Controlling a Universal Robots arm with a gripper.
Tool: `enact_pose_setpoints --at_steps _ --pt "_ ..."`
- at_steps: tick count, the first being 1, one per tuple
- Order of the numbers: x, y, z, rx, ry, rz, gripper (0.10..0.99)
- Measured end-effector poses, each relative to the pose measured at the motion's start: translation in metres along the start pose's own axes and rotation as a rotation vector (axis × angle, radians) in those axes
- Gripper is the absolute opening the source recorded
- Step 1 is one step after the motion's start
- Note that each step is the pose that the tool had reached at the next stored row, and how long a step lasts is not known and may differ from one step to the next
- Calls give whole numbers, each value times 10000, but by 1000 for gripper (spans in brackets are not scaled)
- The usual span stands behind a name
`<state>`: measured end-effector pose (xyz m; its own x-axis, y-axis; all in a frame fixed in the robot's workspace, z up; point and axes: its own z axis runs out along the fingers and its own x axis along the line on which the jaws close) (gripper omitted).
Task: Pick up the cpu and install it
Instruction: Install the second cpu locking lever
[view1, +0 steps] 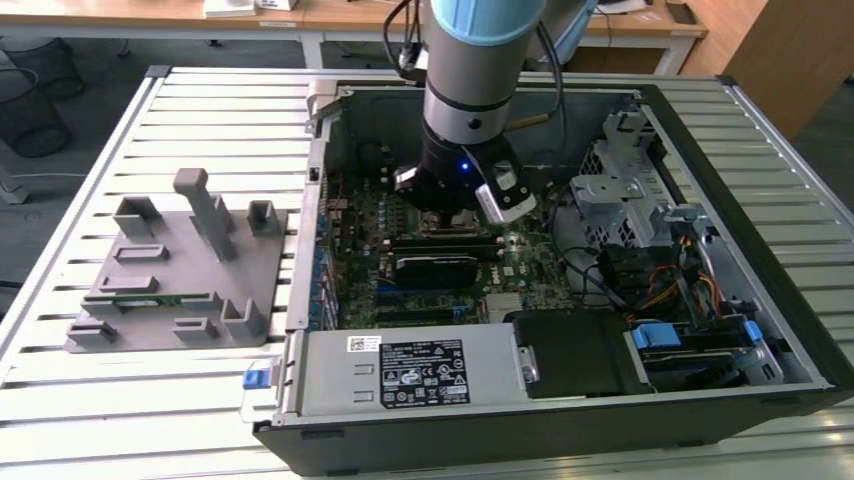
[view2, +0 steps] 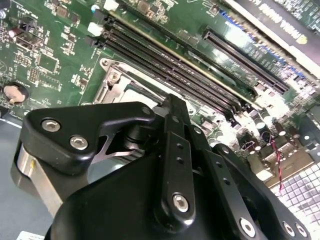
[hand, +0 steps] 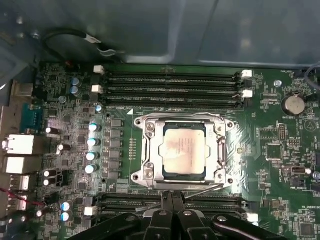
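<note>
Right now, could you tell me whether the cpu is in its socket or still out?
In. The cpu lies flat inside the socket frame on the motherboard.

The arm's gripper (view1: 461, 212) is hanging low inside the open computer case (view1: 747, 340), at the frame's centre. Below it in the exterior view a black graphics card (view1: 430, 268) is blocking the way; on the exterior view's right, the drive cage (view1: 617, 190) and cables (view1: 667, 290) are crowding in. In the first wrist view the socket frame (hand: 145, 150) is ringing the cpu (hand: 184, 150), memory slots (hand: 170, 85) are lying beside it, and capacitors (hand: 93, 141) are standing near. Nothing is covering the cpu's top. The grey fixture (view1: 180, 270) is occupying the bench at left.
</note>
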<state>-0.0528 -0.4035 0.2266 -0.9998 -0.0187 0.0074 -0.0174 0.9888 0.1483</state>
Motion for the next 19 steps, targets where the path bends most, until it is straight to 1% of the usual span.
enact_pose_setpoints --at_steps 5,16,18,19 --pt "54 -24 20 -72 -2 -2 106" --pt "117 -47 173 -81 3 -1 106" --pt "127 -50 195 -100 2 -1 106" --pt "131 -54 199 -133 3 -2 106"
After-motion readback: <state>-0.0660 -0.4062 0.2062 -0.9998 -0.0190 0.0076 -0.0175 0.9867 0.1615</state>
